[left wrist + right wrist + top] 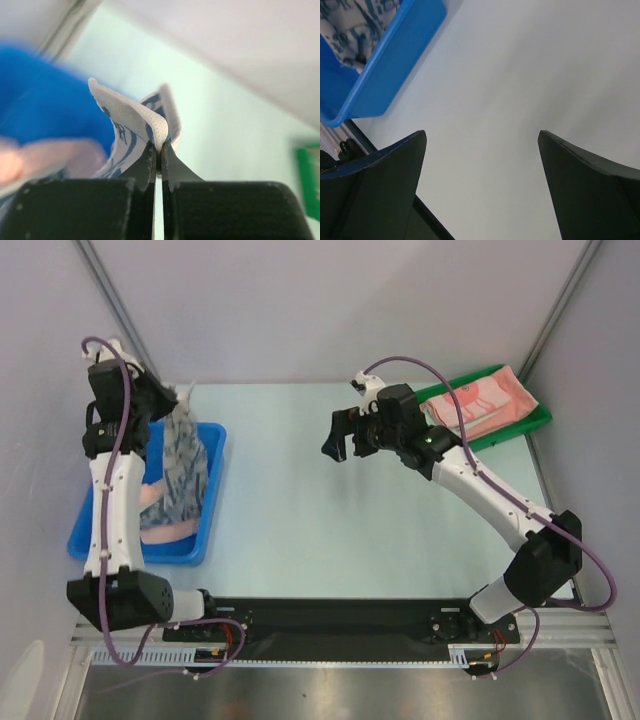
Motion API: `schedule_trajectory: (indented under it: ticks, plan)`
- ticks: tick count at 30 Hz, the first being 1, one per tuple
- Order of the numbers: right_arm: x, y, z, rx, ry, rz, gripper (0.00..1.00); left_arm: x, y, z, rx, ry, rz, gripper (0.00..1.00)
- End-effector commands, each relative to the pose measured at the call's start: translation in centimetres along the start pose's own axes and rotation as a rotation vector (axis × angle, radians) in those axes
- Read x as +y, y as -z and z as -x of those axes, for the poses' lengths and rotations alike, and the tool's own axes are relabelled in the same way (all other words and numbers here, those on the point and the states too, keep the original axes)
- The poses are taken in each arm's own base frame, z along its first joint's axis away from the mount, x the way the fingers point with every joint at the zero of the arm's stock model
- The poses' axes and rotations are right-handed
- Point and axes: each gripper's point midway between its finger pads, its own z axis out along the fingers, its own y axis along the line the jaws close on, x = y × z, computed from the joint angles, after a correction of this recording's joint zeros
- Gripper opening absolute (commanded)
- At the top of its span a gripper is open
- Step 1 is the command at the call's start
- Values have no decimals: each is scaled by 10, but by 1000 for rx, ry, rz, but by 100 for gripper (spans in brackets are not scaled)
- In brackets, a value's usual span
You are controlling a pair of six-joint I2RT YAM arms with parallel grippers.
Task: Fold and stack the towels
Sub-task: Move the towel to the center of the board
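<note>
Hanging from clamped left gripper [160, 146], dark blue towel [185, 468] over bin [212, 502]; right gripper [482, 133] wide, empty

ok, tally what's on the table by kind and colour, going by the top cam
Blue bin: 1
Green tray: 1
Dark blue patterned towel: 1
Salmon-pink towel in the bin: 1
Salmon-pink towel pile on the tray: 1, layers not separable
Total: 5

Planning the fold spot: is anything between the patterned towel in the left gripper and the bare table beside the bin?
Nothing visible lies on the table beside the blue bin. The left gripper pinches the patterned towel above the bin; only the open right gripper hovers over mid-table.
</note>
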Motion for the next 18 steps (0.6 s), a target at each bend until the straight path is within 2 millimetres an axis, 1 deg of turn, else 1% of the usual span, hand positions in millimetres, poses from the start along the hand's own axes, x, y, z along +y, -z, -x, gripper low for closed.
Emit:
schedule_trajectory:
  ticks: [1,2,3,4,5,6,7,8,9,10,11,12,13,14,15,16,17,18]
  plan:
    - [15,26,38,-112,-18,3,100,-114,88,48,-137,-58,-439,0]
    - [11,30,41,-127,-26,-30,100,-141,107,45,-113,-61,-572,0]
    - [2,42,49,-161,-48,-100,100,-171,133,49,-133,-48,-698,1]
    - [-3,49,56,-193,-53,-140,100,-189,146,42,-115,-63,-791,0]
    - [-7,58,57,-207,-59,-174,100,-206,167,33,-98,-78,-870,0]
    - [-12,66,60,-235,-73,-208,100,-216,177,26,-85,-86,-905,0]
    - [-20,70,54,-235,-87,-245,100,-237,194,3,-44,-122,-989,0]
    - [-23,90,63,-293,-100,-270,100,-245,206,-9,-24,-139,-1026,0]
    - [-27,96,61,-305,-114,-282,100,-252,211,-23,4,-153,-1049,0]
    - [-28,103,61,-322,-137,-288,100,-263,220,-57,81,-201,-1101,0]
    - [-35,114,57,-332,-147,-307,100,-265,224,-74,112,-229,-1115,1]
    - [-37,119,55,-335,-150,-315,100,-264,224,-91,141,-252,-1106,0]
    - [-41,123,48,-317,-136,-330,100,-260,220,-133,232,-303,-1108,0]
    - [-47,122,37,-291,-127,-345,100,-256,218,-154,279,-320,-1113,0]
    - [-45,127,33,-285,-111,-333,100,-249,223,-170,308,-329,-1136,0]
    - [-46,126,25,-264,-101,-330,100,-237,217,-215,420,-336,-1157,0]
    - [-48,125,18,-244,-86,-329,100,-229,218,-234,467,-338,-1176,0]
    - [-50,120,2,-207,-86,-320,100,-222,219,-252,519,-339,-1196,0]
